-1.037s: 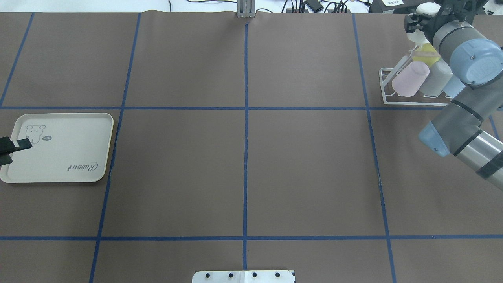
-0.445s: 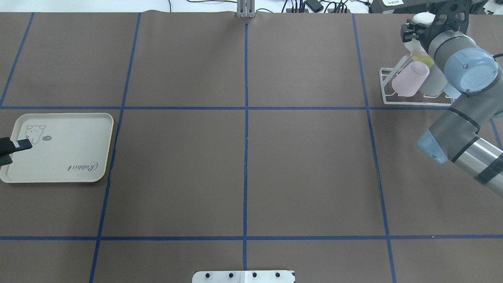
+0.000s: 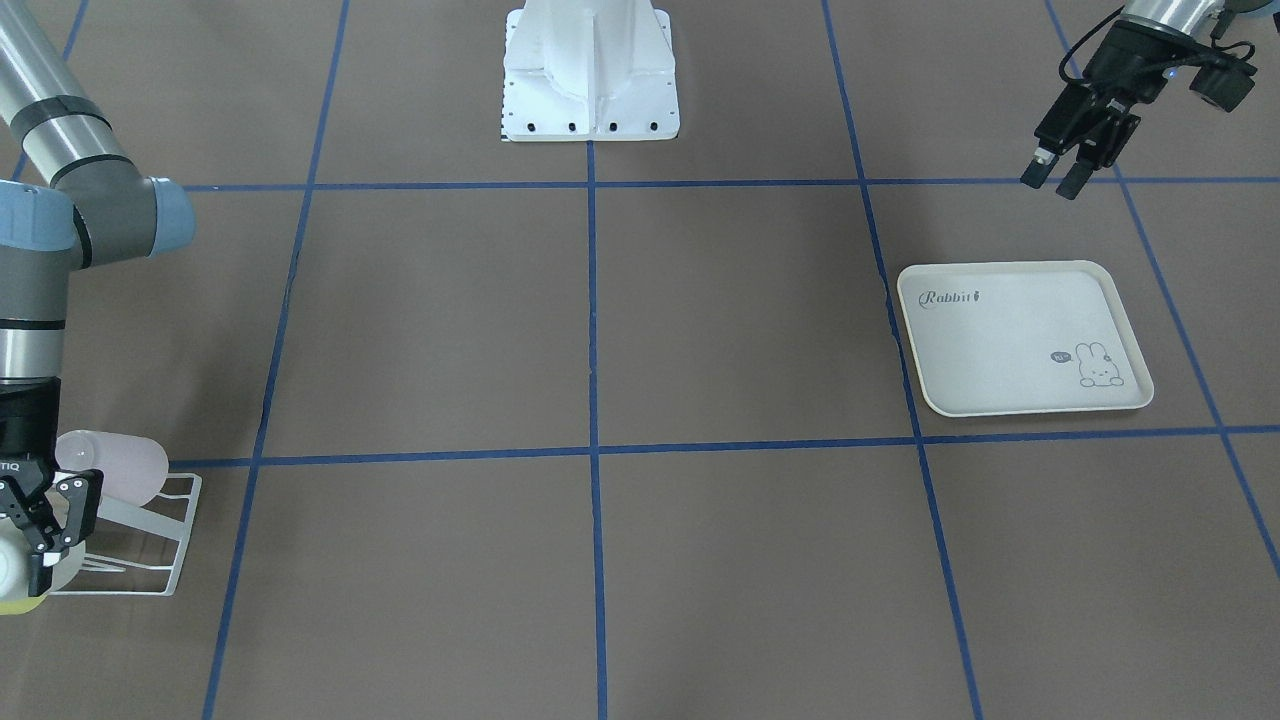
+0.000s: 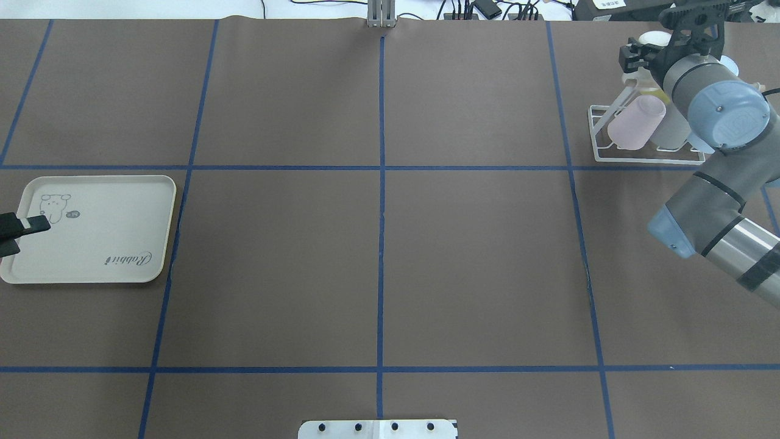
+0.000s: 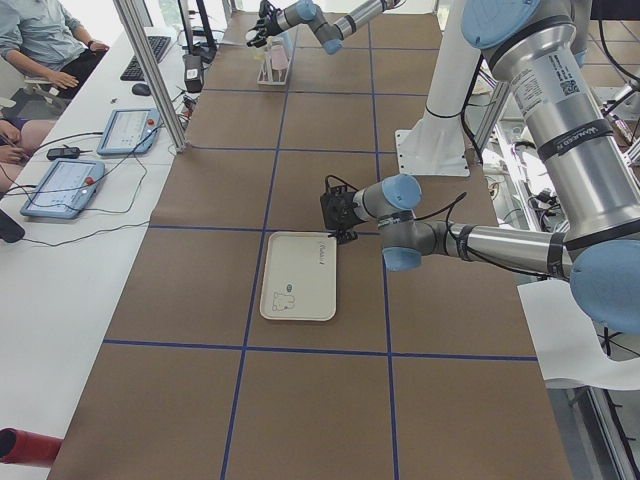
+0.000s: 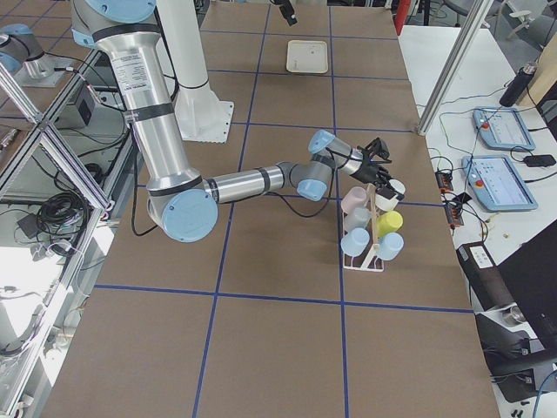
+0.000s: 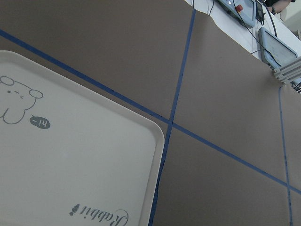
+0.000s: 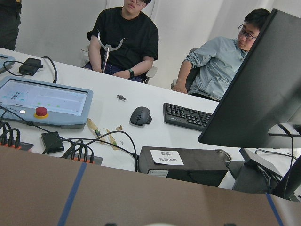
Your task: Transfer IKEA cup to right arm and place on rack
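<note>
My right gripper (image 4: 638, 50) is opening to let go of a white IKEA cup (image 4: 651, 38) at the far end of the white wire rack (image 4: 600, 125) at the table's far right. In the front-facing view the right gripper (image 3: 45, 540) is letting go of the white cup (image 3: 8, 568) on the rack (image 3: 150, 570). The rack holds a pink cup (image 4: 637, 122), a grey cup (image 4: 670, 128), a yellow cup (image 6: 389, 222) and blue cups (image 6: 352, 242). My left gripper (image 3: 1053, 180) is open and empty, hovering by the cream tray's outer edge.
The cream rabbit-printed tray (image 4: 91, 268) lies empty at the table's left. The robot's white base (image 3: 590, 90) stands at the near middle edge. Operators' desk with pendants, cables and a keyboard (image 8: 188, 117) lies beyond the far edge.
My right arm has swung its wrist so the white cup has moved a little toward the rack's near end and lower. The left arm has not moved.
</note>
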